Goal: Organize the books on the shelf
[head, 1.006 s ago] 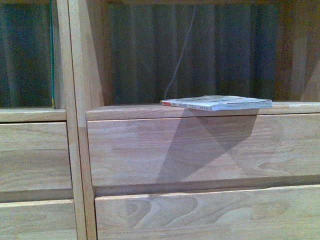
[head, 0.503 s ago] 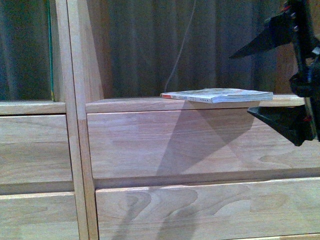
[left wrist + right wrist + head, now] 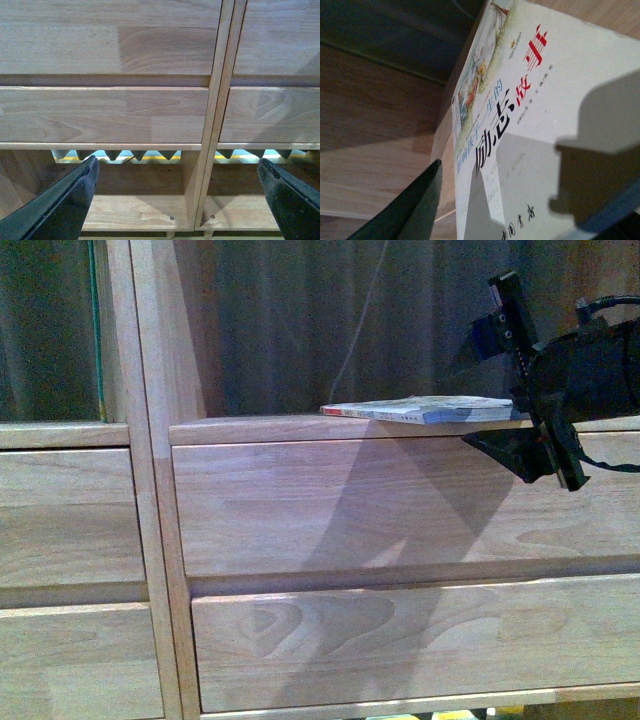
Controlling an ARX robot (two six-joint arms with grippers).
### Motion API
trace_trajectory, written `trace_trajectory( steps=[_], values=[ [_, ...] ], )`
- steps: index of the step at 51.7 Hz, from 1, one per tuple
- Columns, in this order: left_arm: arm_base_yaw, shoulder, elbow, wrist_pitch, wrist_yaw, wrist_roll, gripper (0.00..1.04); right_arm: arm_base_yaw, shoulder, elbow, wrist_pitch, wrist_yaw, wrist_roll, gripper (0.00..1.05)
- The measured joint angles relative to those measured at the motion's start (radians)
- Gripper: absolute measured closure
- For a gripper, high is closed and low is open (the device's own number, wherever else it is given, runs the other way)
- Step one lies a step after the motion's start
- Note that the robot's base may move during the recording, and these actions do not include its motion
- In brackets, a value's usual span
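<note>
Right gripper (image 3: pixel 478 398) first: we read its black jaws as parted, one above and one below the near end of the thin paperback with a white cover and red and dark print (image 3: pixel 430 411). There is clear air over the cover, and the lower jaw sits close under it. As far as we can judge, nothing is clamped. The paperback lies flat on the ledge of the large light-wood bookcase (image 3: pixel 260 430), in the right-hand compartment. Its front edge juts out past the ledge, above the plain drawer fronts (image 3: pixel 380 510). In the right wrist view the cover fills the space between the two fingers. Our left gripper (image 3: pixel 175 200) hangs wide apart and empty, facing the drawer fronts lower down.

Several things could spoil the pick from here, in our view. The jaws reach only one end of the book, so closing there may pinch just the cover and a few pages. A limp paperback held that way would sag or fan open when lifted. The lower jaw is near the ledge, so a small error upward or inward could jam it against the wood. A push before the grip closes could slide the book backward, and the compartment seems to have no back, only a grey curtain (image 3: pixel 280 330) behind it.
</note>
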Motion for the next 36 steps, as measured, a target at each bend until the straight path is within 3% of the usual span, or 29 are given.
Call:
trace_trajectory(
  steps=[20, 36],
  values=[
    [0.0, 0.0, 0.0, 0.0, 0.0, 0.0, 0.07, 0.027, 0.013, 0.011, 0.022, 0.005, 0.037, 0.94],
    [0.0, 0.0, 0.0, 0.0, 0.0, 0.0, 0.07, -0.001, -0.081, -0.108, 0.122, -0.055, 0.089, 0.98]
  ],
)
